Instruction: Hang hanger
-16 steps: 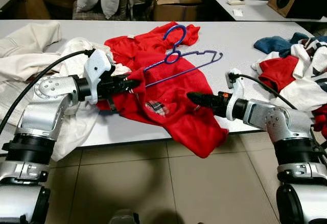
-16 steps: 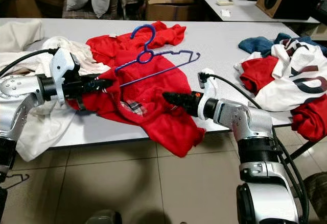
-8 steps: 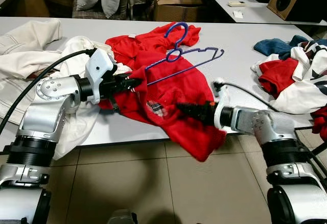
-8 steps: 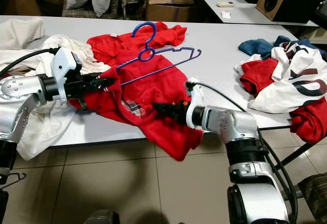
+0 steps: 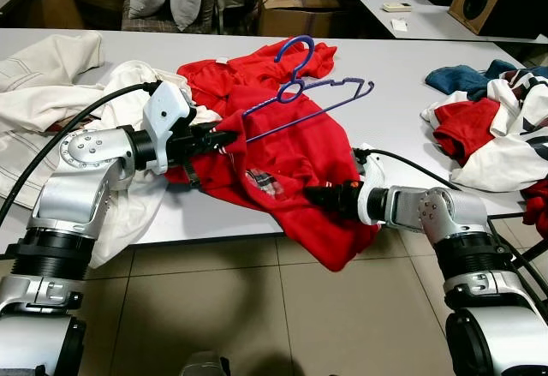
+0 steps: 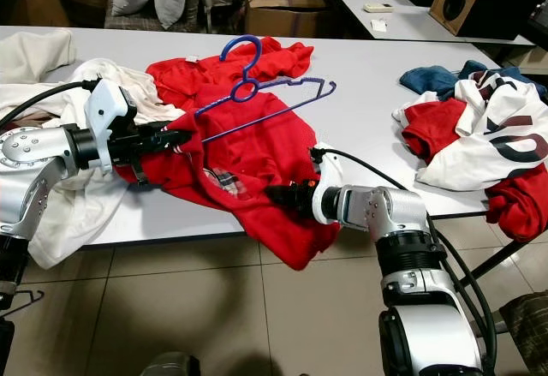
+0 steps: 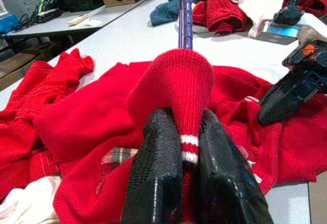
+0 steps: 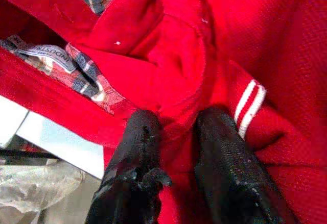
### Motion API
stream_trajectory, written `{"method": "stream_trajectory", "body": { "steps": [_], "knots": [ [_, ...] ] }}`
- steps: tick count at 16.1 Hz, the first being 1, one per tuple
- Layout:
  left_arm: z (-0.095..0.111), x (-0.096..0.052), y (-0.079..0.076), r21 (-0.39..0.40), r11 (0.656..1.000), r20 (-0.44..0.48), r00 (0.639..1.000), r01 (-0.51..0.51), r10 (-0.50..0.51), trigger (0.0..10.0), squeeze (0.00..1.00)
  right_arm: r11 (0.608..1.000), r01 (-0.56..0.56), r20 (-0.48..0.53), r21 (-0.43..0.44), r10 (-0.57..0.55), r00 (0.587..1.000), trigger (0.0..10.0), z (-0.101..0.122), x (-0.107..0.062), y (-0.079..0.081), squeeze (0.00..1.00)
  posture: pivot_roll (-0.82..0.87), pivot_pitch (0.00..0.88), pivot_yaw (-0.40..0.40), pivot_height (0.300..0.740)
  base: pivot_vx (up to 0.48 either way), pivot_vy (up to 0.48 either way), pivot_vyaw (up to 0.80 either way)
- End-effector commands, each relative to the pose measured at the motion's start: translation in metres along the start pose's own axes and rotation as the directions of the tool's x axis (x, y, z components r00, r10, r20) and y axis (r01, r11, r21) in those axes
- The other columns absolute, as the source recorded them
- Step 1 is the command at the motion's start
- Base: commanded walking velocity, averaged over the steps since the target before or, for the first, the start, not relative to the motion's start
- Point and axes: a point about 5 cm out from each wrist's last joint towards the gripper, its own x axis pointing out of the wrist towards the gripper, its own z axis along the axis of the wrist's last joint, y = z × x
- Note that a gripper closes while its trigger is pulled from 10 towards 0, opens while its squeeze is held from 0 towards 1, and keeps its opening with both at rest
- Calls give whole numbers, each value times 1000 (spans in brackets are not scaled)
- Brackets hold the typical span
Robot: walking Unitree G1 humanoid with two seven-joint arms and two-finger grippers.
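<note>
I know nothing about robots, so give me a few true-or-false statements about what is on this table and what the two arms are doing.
1. The left gripper pinches red knit fabric of the red shirt. True.
2. The hanger is green. False: it is purple-blue and is held up by the left gripper.
3. The right gripper has red fabric between its fingers. True.
4. The red shirt lies wholly on the table. False: part of it droops over the near edge.
5. The pile of clothes on the robot's right is all white. False: it mixes white, red and blue.
</note>
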Motion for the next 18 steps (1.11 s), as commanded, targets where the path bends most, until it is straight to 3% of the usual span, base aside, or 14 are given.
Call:
{"method": "stream_trajectory", "body": {
  "steps": [1,7,10,14,15,18],
  "knots": [
    [5,1,0,16,1000,14,1000,-4,4,0,0,999,51,6,17,-51,999,0,2,-4,-7,0,87,0,-74,740,0,0,0],
    [5,3,1,14,1000,16,1000,-7,7,0,0,999,23,117,48,-29,993,0,10,-13,-10,0,76,0,-69,740,0,0,0],
    [2,5,-1,6,1000,18,1000,-10,10,0,0,993,10,203,117,-34,979,0,13,-25,-16,0,66,0,-63,740,0,0,0],
    [-1,5,-5,-8,1000,29,1000,-10,10,0,0,973,28,384,229,-117,916,0,23,-56,-37,0,53,0,-52,740,0,0,0],
    [-1,5,-9,-17,1000,48,999,-5,5,0,0,963,38,454,266,-160,876,0,27,-75,-46,0,48,0,-46,740,0,0,0],
    [-1,4,-18,-29,999,81,996,39,-36,0,0,943,85,534,320,-254,807,0,36,-101,-62,0,36,0,-36,740,0,0,0]
  ]
}}
